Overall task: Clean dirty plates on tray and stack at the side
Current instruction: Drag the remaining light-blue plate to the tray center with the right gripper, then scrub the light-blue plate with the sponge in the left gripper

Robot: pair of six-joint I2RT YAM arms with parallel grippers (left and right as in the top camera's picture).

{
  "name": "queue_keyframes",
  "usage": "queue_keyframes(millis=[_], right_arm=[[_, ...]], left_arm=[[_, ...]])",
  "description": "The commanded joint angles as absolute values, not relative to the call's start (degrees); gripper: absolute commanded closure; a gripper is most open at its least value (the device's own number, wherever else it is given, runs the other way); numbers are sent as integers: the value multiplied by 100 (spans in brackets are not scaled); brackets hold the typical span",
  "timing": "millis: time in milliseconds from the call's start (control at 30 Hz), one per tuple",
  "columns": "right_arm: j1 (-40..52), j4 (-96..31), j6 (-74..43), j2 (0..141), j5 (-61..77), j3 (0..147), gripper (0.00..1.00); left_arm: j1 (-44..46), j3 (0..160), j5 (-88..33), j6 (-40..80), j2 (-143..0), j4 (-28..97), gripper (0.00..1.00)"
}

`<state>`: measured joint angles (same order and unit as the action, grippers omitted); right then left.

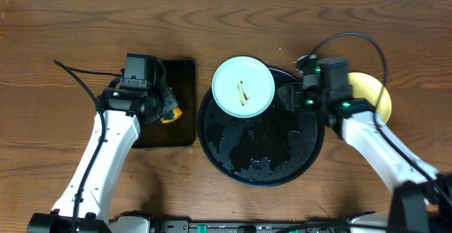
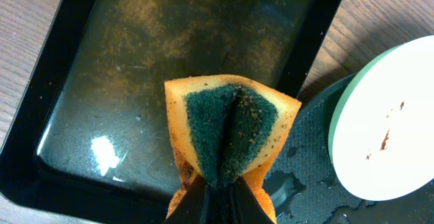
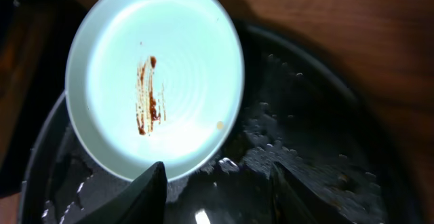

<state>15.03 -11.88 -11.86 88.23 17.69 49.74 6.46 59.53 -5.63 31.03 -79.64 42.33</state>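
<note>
Mint plate [image 1: 244, 86] first: it lies on the far-left rim of the round black tray [image 1: 268, 148], partly overhanging the edge, with a brown streak across its middle. The tray floor is wet and beaded with droplets. My right hand [image 3: 217, 173] hovers over the tray just beside that plate, fingers parted, with nothing between them. My left hand [image 2: 217, 193] pinches a folded orange sponge [image 2: 230, 125], green scouring face up, above the rectangular tray [image 2: 169, 41]. A yellow plate [image 1: 371, 92] rests on the bare desk [image 1: 70, 35] right of the round tray, partly hidden by my right arm.
</note>
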Motion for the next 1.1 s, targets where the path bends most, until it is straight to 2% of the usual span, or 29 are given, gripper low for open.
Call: queue_keyframes(millis=[0,333,400,533,600,867,1067], right_arm=[[1789,-801,-1549,9369,1562,5057,55],[2049,3,-1826,10357,1479,5057,68],[2049,-1,-1844,10401,1479,5057,73],[2051,-303,-1844,10420,1479,5057,93],[2049,-489,-1844,10420,1479,5057,99],[2010,-1205,-1844,10302,1393,5057,99],[1975,-1785,-1841,9789,834,5057,99]], left_arm=[[617,5951,-539,2998,-7942,4239,92],[617,5951,-539,3000,-7942,4241,92],[617,5951,-539,3000,-7942,4244,92],[617,5951,-539,3000,-7942,4254,92],[617,5951,-539,3000,-7942,4274,92],[692,5951,-1135,2794,-7942,4287,92],[1334,5951,-1758,2311,-7964,3905,93]])
